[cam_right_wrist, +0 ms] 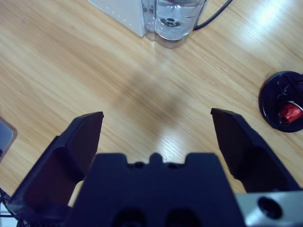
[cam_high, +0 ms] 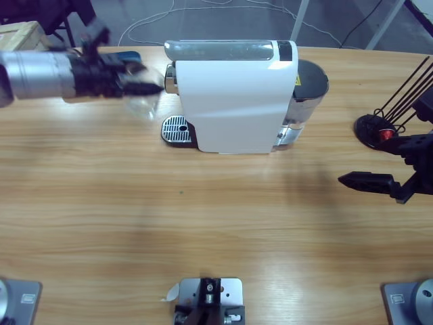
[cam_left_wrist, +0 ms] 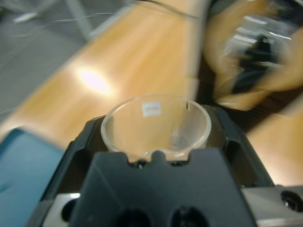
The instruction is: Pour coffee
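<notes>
Left gripper (cam_left_wrist: 156,142) pinches a clear cup (cam_high: 142,101), held in the air just left of the white coffee machine (cam_high: 233,98). Right gripper (cam_right_wrist: 156,137) is spread wide, empty, right of the machine.

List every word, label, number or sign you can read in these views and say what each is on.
No text can be read in any view.
Coffee machine: a small yellow patch near its water tank, too small to read.
Clear cup in the left gripper: a pale rectangular mark on its wall, which may be a label or a reflection, blurred.
Black holder with a red capsule: no lettering shows.
</notes>
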Action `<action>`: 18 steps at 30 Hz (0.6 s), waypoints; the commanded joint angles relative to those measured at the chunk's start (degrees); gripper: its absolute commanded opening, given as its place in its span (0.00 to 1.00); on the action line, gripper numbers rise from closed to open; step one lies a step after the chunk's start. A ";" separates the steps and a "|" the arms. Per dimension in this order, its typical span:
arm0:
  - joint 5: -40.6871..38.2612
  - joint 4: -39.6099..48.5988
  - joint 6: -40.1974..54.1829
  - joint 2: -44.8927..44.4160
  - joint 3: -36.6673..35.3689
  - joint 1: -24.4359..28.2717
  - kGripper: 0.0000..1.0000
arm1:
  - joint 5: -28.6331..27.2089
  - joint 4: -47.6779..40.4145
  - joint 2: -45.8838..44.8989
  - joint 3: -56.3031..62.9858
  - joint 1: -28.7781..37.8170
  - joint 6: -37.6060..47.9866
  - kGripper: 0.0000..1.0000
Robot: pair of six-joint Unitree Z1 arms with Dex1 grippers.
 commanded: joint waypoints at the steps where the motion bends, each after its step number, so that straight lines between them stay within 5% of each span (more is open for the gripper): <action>1: 3.49 -3.51 -1.80 -0.36 1.36 3.61 0.00 | 0.82 -0.85 0.37 1.72 0.64 0.00 1.00; 7: 6.80 -5.80 -2.50 0.38 3.40 6.29 0.00 | 1.00 -0.93 0.67 1.81 0.64 0.00 1.00; 11: 8.73 -12.06 -5.72 2.88 2.93 13.63 0.00 | 1.08 -0.93 0.49 1.85 0.64 0.00 1.00; 18: 9.24 -16.33 -11.01 13.12 -5.39 19.15 0.00 | 1.45 -1.07 1.33 1.88 0.64 0.00 1.00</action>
